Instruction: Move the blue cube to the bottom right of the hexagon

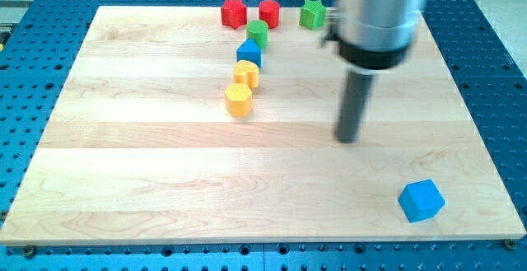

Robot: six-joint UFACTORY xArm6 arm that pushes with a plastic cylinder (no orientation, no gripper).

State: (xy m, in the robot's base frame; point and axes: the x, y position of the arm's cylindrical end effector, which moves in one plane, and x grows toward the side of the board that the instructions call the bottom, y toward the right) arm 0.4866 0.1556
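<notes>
The blue cube lies near the view's bottom right of the wooden board. A yellow hexagon sits left of centre in the upper half, far to the cube's upper left. My tip is on the board between them, right of the hexagon and above-left of the cube, touching neither.
A column of blocks runs up from the hexagon: a yellow block, a blue block, a green cylinder. Along the top edge sit a red star, a red cylinder and a green star. The board lies on a blue perforated table.
</notes>
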